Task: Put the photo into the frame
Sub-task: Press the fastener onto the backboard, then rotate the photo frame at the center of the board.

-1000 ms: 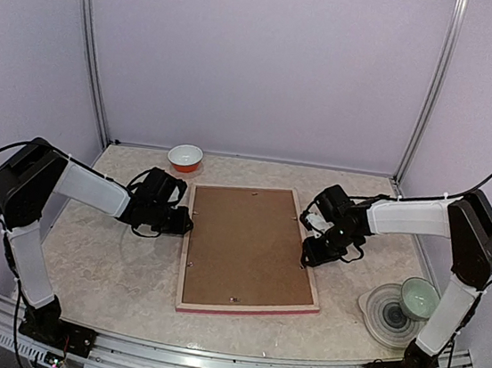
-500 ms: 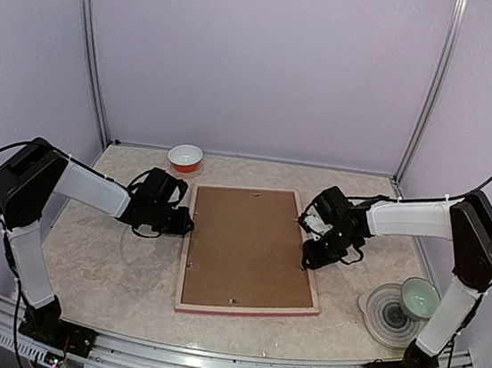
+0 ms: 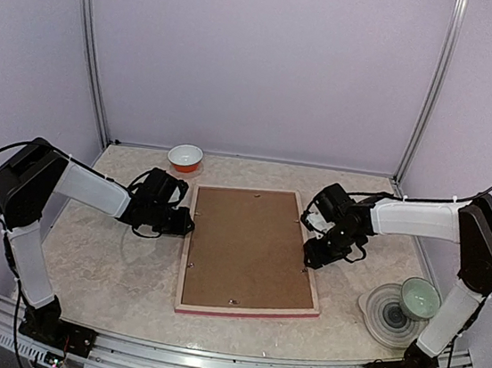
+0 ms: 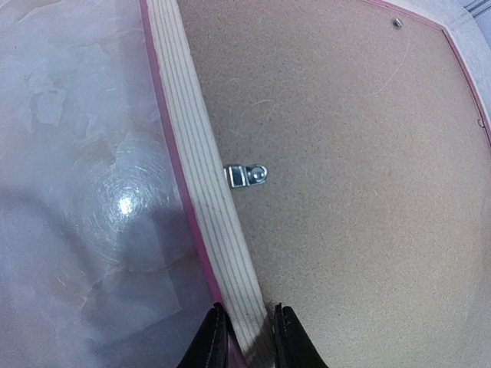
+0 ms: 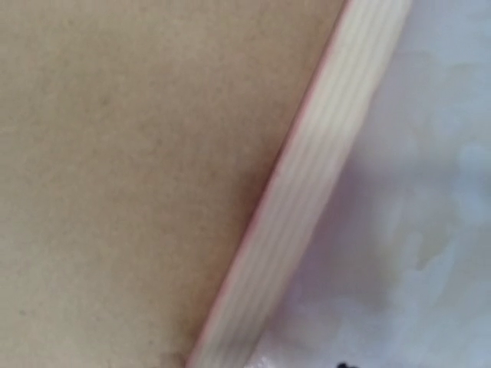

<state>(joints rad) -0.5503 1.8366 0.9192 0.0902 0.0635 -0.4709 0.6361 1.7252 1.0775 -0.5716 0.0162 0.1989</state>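
Note:
The frame [image 3: 185, 266] lies face down in the middle of the table, its pale back rails up and a thin pink edge showing. A brown backing board [image 3: 247, 247] fills it. The photo is hidden. My left gripper [image 3: 185, 223] is at the left rail, and the left wrist view shows it [image 4: 247, 337] shut across that pale rail [image 4: 203, 176], one finger outside and one on the board side. My right gripper [image 3: 311, 253] hangs at the right rail [image 5: 322, 176]. Only one fingertip [image 5: 341, 366] shows, over bare table and apart from the rail.
A metal hanger clip [image 4: 247, 175] sits on the board beside the left rail. An orange-and-white bowl [image 3: 185, 157] stands behind the frame. A green bowl [image 3: 419, 297] rests on a clear plate [image 3: 384, 316] at the right front.
The right gripper has shifted a little at the frame's right rail and its fingers have spread. The left arm and the frame have stayed put.

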